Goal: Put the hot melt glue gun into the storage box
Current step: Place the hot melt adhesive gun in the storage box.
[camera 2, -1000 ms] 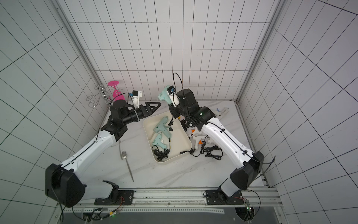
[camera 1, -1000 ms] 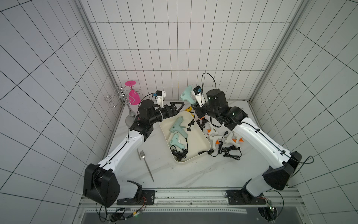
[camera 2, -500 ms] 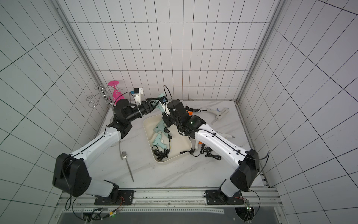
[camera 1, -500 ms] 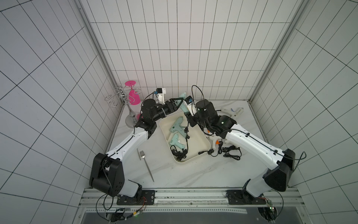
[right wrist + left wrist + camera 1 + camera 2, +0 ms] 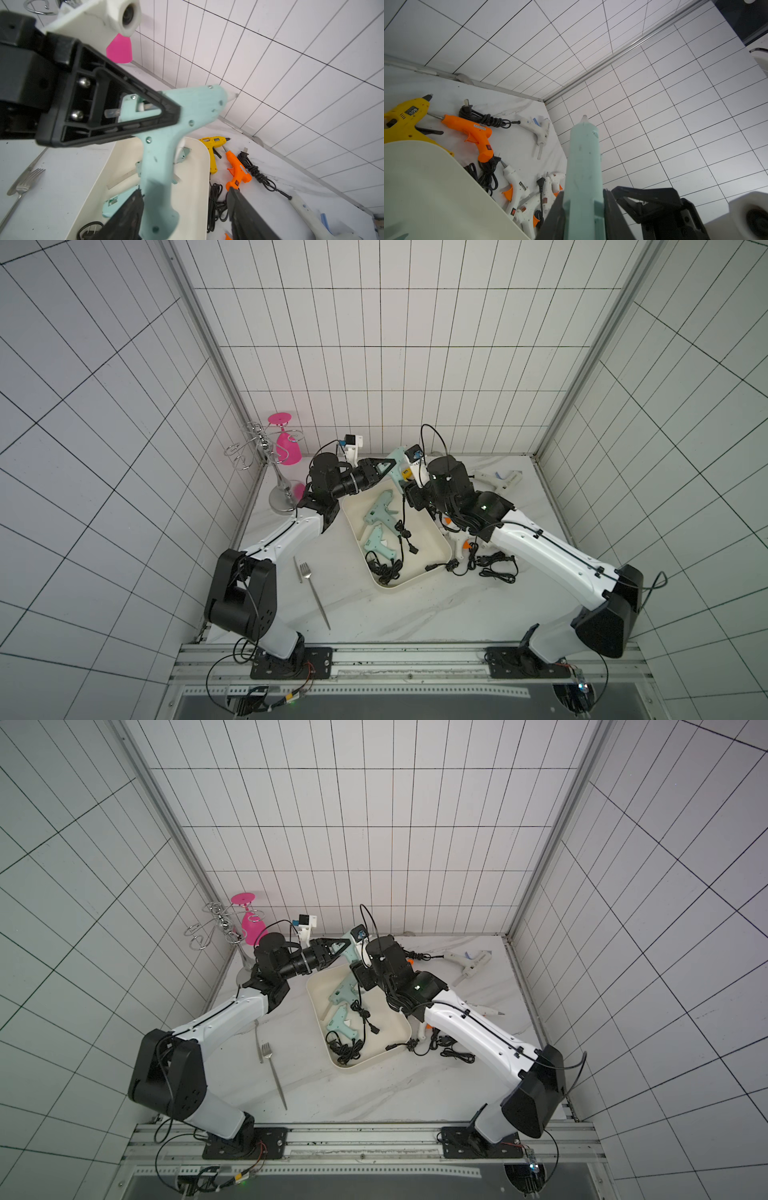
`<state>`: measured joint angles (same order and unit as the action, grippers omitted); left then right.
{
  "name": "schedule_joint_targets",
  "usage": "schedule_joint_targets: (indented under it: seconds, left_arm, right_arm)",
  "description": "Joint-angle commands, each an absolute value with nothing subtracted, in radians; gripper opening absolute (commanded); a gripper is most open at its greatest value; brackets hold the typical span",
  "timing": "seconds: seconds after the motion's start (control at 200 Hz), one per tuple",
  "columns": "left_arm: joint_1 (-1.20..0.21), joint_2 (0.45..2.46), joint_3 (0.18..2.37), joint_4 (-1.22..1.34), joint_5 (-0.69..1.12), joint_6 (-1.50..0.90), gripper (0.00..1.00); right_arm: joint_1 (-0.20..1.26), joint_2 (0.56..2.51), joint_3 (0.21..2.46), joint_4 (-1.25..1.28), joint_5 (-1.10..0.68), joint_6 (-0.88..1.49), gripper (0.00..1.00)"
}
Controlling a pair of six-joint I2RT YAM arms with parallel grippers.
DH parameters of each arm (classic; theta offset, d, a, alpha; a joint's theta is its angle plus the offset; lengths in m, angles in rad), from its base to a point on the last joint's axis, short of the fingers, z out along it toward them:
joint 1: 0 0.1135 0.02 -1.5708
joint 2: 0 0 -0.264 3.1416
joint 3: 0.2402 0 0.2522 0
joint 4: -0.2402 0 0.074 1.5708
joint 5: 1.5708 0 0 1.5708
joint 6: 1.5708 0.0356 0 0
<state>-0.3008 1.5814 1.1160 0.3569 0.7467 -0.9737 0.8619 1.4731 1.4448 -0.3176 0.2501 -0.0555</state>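
the left gripper [image 5: 583, 192] is clamping the mint glue gun [image 5: 162, 145] by its barrel, holding it in the air over the 12 o'clock end of the storage box [image 5: 426, 541]. the right gripper [image 5: 185, 192] is standing released, jaws apart around the handle.

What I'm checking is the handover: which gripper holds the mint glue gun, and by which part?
Left gripper holds the mint glue gun by its barrel; right gripper is open around its handle.
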Motion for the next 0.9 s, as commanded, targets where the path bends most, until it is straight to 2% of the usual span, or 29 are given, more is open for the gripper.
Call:
schedule_joint_targets:
  seconds: [0.0,0.195,0.46,0.709,0.799,0.894]
  left_arm:
    - [-0.274,1.629,1.124,0.208,0.821,-0.875,0.08]
    - [-0.273,1.690,1.046,0.161,0.827,-0.820,0.07]
    - [-0.270,1.817,0.977,0.197,0.773,-0.757,0.10]
    - [-0.261,1.925,1.031,0.136,0.693,-0.682,0.15]
    - [-0.264,1.913,1.032,0.053,0.637,-0.623,0.23]
    - [-0.265,1.874,1.016,-0.013,0.563,-0.595,0.45]
  right_arm:
    - [0.743,1.378,1.376,-0.314,0.276,-0.013,0.70]
    - [0.608,1.306,1.281,-0.359,0.216,0.006,0.70]
    - [0.580,1.368,1.222,-0.365,0.173,0.031,0.70]
    - [0.563,1.436,1.207,-0.365,0.204,0.000,0.69]
    - [0.559,1.445,1.191,-0.365,0.212,-0.006,0.69]
    - [0.552,1.459,1.183,-0.364,0.220,-0.008,0.70]
